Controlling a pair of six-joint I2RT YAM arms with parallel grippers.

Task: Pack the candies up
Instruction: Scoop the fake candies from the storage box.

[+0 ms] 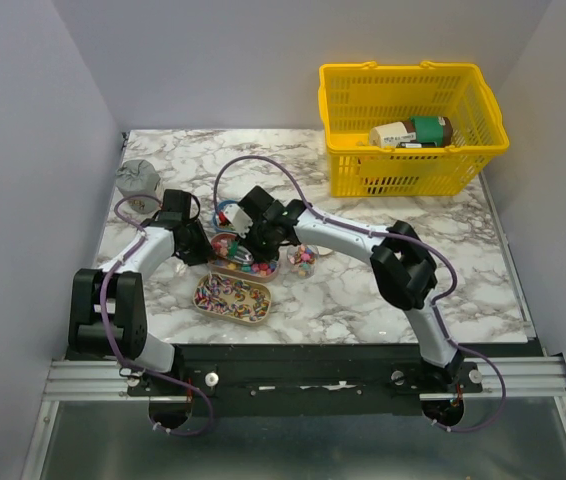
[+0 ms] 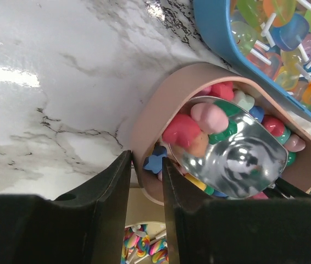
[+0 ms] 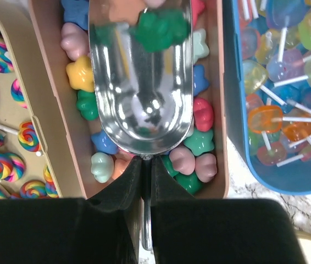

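Packing looks well under way: right gripper point(image 3: 146, 176) clamps the scoop point(image 3: 142, 99), carrying a few candies point(image 3: 158, 30) over the full tray point(image 3: 51, 82) left of table point(image 1: 363, 290) centre, while left gripper point(image 2: 146, 209), jaws slightly apart, perhaps pinches its rim.

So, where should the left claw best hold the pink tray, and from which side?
Take the pink tray by the thin upright wall of its rounded end, from above, one finger on each side. It looks too wide to span, and the candies and scoop fill its middle.
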